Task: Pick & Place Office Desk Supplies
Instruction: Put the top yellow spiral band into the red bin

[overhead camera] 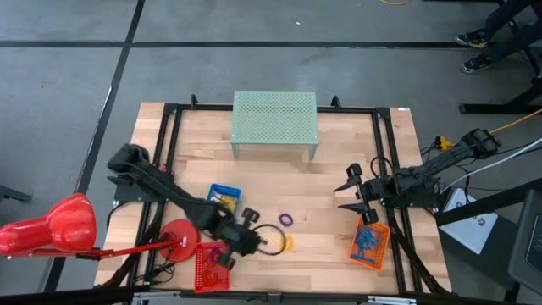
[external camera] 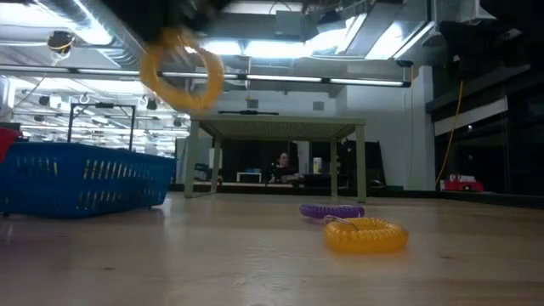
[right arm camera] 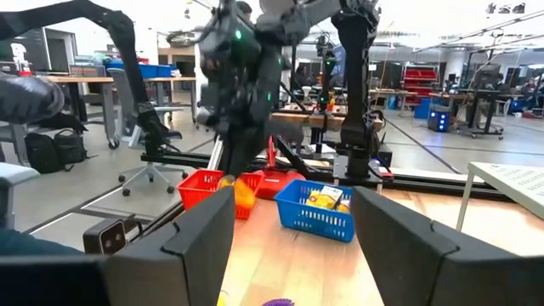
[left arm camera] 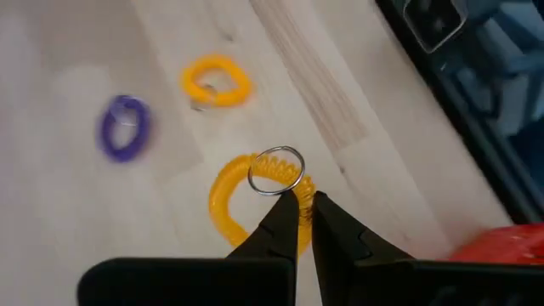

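My left gripper (left arm camera: 304, 200) is shut on a yellow spiral coil loop (left arm camera: 234, 208) that carries a metal ring (left arm camera: 276, 170). In the low view this coil (external camera: 181, 72) hangs well above the table. A second yellow coil (overhead camera: 288, 243) and a purple loop (overhead camera: 286, 219) lie flat on the wood near the table's middle front. In the high view my left gripper (overhead camera: 257, 243) is just left of them. My right gripper (overhead camera: 351, 191) waits open at the right, above the orange tray (overhead camera: 370, 244), and touches nothing. My left gripper pinches the yellow coil's spiral (left arm camera: 293, 191) between its two fingertips, right beside the metal ring. The fingers slant down from above. The coil is lifted clear of the table and hangs below the fingers (external camera: 181, 72).
A blue tray (overhead camera: 224, 196) with yellow-and-black items and a red tray (overhead camera: 212, 264) stand at the front left beside a red lamp (overhead camera: 51, 227). The orange tray holds blue wire loops. A green mesh shelf (overhead camera: 275, 119) stands at the far middle. Bare wood lies between.
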Action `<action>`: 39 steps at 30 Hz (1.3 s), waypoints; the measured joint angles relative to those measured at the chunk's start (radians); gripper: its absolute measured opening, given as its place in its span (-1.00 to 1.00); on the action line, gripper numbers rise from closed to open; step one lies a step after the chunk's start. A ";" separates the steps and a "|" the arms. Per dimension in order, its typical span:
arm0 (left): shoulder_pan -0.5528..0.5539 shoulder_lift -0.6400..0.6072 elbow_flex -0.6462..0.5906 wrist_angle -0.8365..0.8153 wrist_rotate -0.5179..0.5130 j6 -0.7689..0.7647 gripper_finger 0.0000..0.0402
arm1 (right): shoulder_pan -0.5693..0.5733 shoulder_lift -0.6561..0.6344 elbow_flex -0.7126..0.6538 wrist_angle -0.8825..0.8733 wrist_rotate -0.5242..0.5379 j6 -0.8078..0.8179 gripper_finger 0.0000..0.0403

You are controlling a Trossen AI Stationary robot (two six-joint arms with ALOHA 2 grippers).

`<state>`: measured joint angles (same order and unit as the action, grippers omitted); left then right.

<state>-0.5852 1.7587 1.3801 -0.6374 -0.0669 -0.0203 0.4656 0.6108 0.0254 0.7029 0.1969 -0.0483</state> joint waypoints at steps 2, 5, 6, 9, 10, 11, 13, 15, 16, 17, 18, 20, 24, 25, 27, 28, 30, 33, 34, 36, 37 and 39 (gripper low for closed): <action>-0.035 -0.045 0.001 -0.057 -0.050 -0.051 -0.94 | 0.000 0.000 0.000 0.000 -0.002 0.004 0.17; -0.087 -0.092 0.000 -0.174 -0.064 -0.161 -0.94 | 0.000 0.000 0.000 0.000 -0.002 0.007 0.17; -0.102 -0.102 0.000 -0.213 -0.063 -0.209 -0.94 | 0.000 0.000 0.000 0.000 -0.002 0.007 0.17; -0.155 -0.115 0.000 -0.293 -0.064 -0.342 -0.94 | 0.000 0.000 0.000 0.000 0.000 0.007 0.17; -0.173 -0.115 0.000 -0.304 -0.064 -0.378 -0.94 | 0.000 0.000 0.000 0.000 0.002 0.008 0.17; -0.193 -0.114 -0.001 -0.303 -0.065 -0.410 -0.94 | 0.000 0.000 0.000 0.000 0.002 0.008 0.17; -0.227 -0.115 -0.030 -0.235 -0.063 -0.461 -0.94 | 0.000 0.000 0.000 0.000 0.002 0.010 0.17; -0.257 -0.115 -0.086 -0.121 -0.062 -0.497 -0.94 | 0.000 0.000 0.000 0.000 0.002 0.013 0.17; -0.273 -0.113 -0.119 -0.064 -0.060 -0.520 -0.95 | 0.000 0.000 0.000 0.000 0.002 0.014 0.17; -0.284 -0.112 -0.152 -0.019 -0.053 -0.547 -0.95 | 0.000 0.000 0.000 0.000 0.001 0.016 0.17; -0.294 -0.112 -0.187 0.024 -0.047 -0.576 -0.95 | 0.000 0.000 0.000 0.000 0.000 0.018 0.17; -0.307 -0.113 -0.250 0.071 -0.043 -0.642 -0.95 | 0.000 0.000 0.000 0.000 -0.002 0.019 0.17; -0.322 -0.113 -0.312 0.055 -0.045 -0.727 -0.94 | 0.000 0.000 0.000 0.000 -0.002 0.022 0.17; -0.322 -0.113 -0.322 0.057 -0.049 -0.734 -0.93 | 0.000 0.000 0.000 0.000 -0.002 0.026 0.17; -0.320 -0.113 -0.329 0.048 -0.057 -0.733 -0.88 | 0.000 0.000 0.000 0.000 -0.002 0.031 0.17; -0.316 -0.113 -0.328 0.054 -0.057 -0.728 -0.84 | 0.000 0.000 0.000 0.000 -0.002 0.034 0.17; -0.299 -0.114 -0.326 0.059 -0.044 -0.728 -0.74 | 0.000 0.000 0.000 0.000 -0.002 0.039 0.17; -0.281 -0.114 -0.327 0.061 -0.027 -0.722 -0.57 | 0.000 0.000 0.000 0.000 -0.002 0.040 0.17; -0.276 -0.114 -0.327 0.065 -0.019 -0.716 -0.51 | 0.000 0.000 0.000 0.000 -0.002 0.040 0.17; -0.265 -0.114 -0.327 0.071 -0.008 -0.701 -0.41 | 0.000 0.000 0.000 0.000 -0.002 0.040 0.17; -0.262 -0.116 -0.327 0.071 -0.001 -0.701 -0.37 | 0.000 0.000 0.000 0.000 -0.002 0.040 0.17; -0.252 -0.122 -0.327 0.072 0.022 -0.693 -0.29 | 0.000 0.000 0.000 0.000 -0.002 0.038 0.17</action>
<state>-0.8373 1.6366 1.0534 -0.5657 -0.0450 -0.7135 0.4656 0.6109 0.0254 0.7029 0.1947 -0.0105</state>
